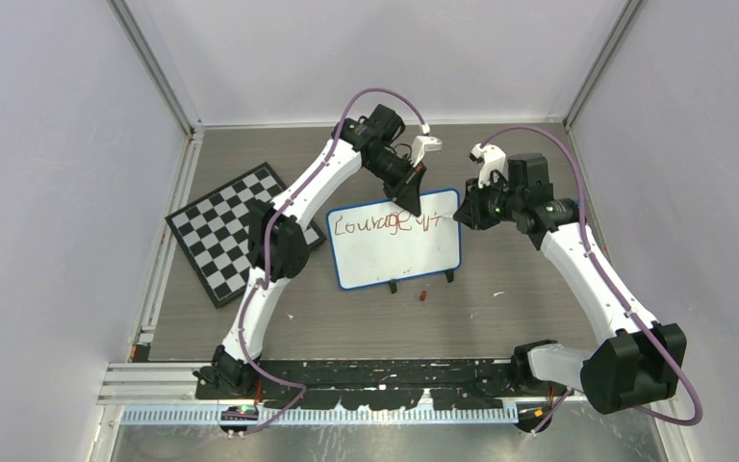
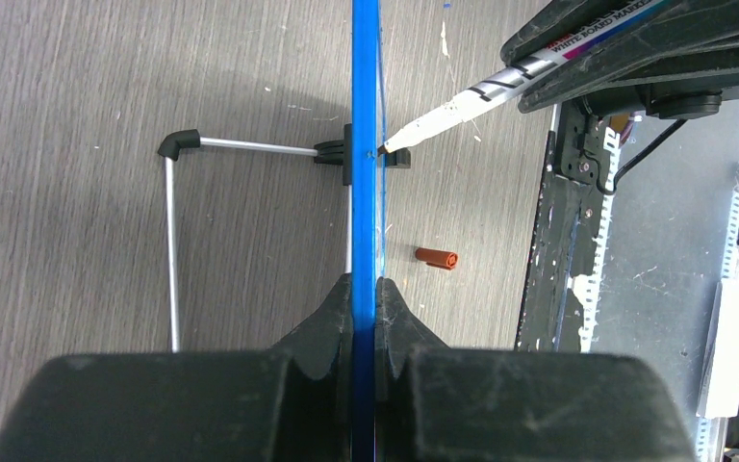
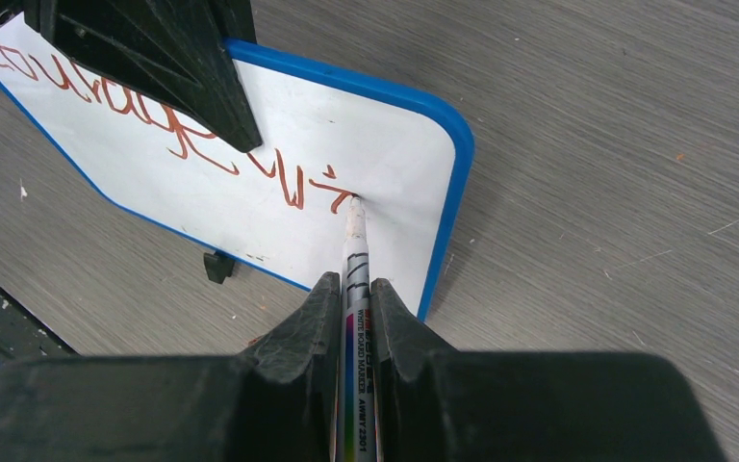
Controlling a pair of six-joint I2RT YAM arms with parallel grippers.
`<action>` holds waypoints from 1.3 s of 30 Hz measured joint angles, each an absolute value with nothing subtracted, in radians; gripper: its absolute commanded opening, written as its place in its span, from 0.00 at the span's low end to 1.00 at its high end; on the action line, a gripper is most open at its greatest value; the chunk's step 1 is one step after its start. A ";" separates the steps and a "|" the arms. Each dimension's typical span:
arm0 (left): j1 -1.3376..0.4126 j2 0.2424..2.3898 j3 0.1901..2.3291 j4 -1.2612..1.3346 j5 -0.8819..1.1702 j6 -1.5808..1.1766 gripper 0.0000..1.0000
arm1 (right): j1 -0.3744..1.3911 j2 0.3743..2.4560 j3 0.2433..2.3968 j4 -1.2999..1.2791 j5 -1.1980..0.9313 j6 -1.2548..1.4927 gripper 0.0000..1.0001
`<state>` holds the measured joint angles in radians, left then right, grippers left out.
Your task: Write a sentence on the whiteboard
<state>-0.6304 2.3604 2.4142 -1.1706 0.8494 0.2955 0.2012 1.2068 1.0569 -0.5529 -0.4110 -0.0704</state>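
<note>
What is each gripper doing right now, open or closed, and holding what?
Left gripper: closed on the top edge of the whiteboard.
Right gripper: closed on the whiteboard marker, tip touching the board.

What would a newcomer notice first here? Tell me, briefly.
The blue-framed whiteboard stands upright mid-table, with red-brown writing beginning "Courage" along its top. The right pincer grips a marker whose tip meets the board near its right end, while the left pincer clamps the board's top edge. A checkered chessboard lies flat to the left.
</note>
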 measured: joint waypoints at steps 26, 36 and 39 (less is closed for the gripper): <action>-0.630 2.361 2.414 -1.171 0.849 0.295 0.00 | 0.230 1.207 1.048 -0.580 -0.382 -0.102 0.00; -0.630 2.361 2.414 -1.171 0.849 0.296 0.00 | 0.230 1.207 1.048 -0.602 -0.382 -0.111 0.00; -0.630 2.361 2.414 -1.171 0.850 0.296 0.00 | 0.230 1.207 1.048 -0.599 -0.379 -0.110 0.00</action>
<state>-0.6300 2.3608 2.4138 -1.1709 0.8497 0.2958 0.2298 1.2068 1.0485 -0.5995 -0.3790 -0.1097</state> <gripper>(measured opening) 0.057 0.196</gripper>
